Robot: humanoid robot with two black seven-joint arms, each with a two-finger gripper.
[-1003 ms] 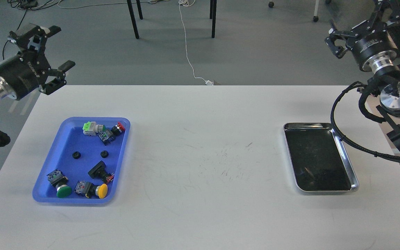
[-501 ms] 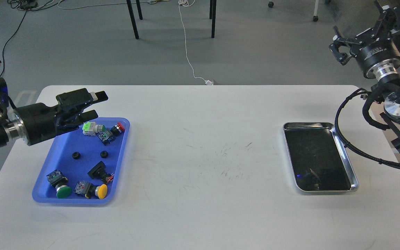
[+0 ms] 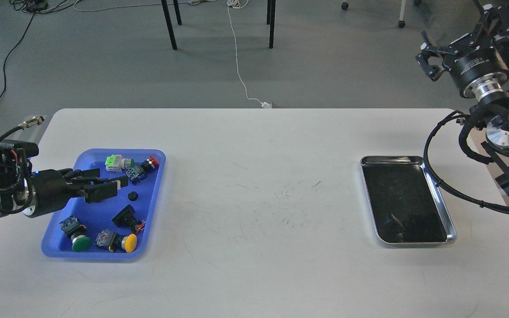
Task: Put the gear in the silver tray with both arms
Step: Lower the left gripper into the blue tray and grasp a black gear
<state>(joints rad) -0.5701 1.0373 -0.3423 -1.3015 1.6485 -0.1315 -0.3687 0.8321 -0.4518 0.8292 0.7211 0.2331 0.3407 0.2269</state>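
A small black gear (image 3: 133, 194) lies in the blue plastic tray (image 3: 104, 215) at the left. My left gripper (image 3: 106, 187) is low over that tray, its fingers pointing right, open, just left of the gear. A second gear seen earlier is hidden behind the lower finger. The silver tray (image 3: 440, 201) lies empty at the right of the table. My right gripper (image 3: 460, 37) is open and empty, held high beyond the table's far right corner.
The blue tray also holds several push-button switches: green (image 3: 81, 243), yellow (image 3: 130, 242), red (image 3: 152, 161) and a black one (image 3: 126, 217). The right arm's black cable (image 3: 431, 174) hangs beside the silver tray. Chair legs (image 3: 169, 24) stand on the floor behind.
My left arm has swung down from high at the far left to low over the blue tray, covering one gear. The right gripper has shifted only slightly.
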